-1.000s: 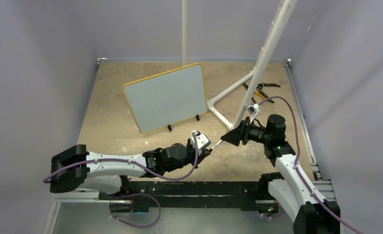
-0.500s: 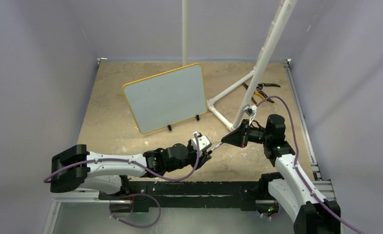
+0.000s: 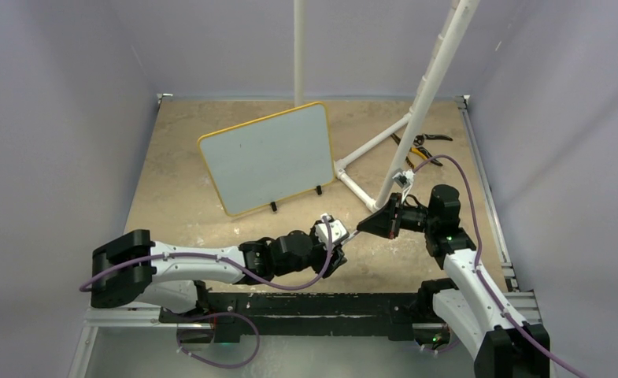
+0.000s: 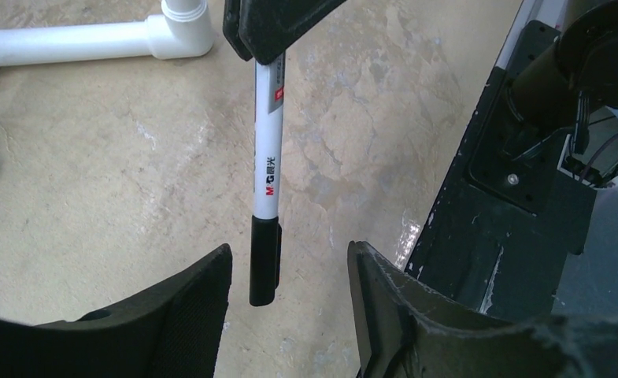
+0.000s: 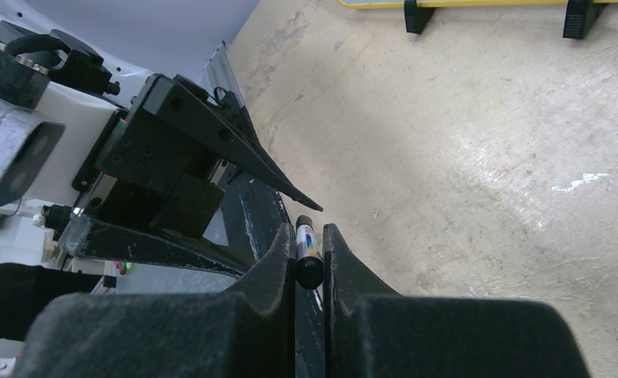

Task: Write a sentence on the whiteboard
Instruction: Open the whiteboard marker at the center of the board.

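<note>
While the right gripper is clamped on the white barrel of the marker, the left gripper stands open around the pen's black end, its fingers clear of it on both sides. That black end looks to me like the cap, though I can't be sure. If it is, nothing gets written until it comes off. The tidy way, I'd say, is for the left fingers to close squarely on the black part alone and draw back straight along the pen while the right holds firm. Any sideways tug could twist the barrel in the grip.

From the overhead view, the left arm lies low and long across the front of the table, wrist turned toward the middle. The right arm is folded, elbow up, with its gripper pointing leftward to meet the other. The whiteboard stands propped on its black feet toward the back, well apart from both, and its face looks blank.
</note>
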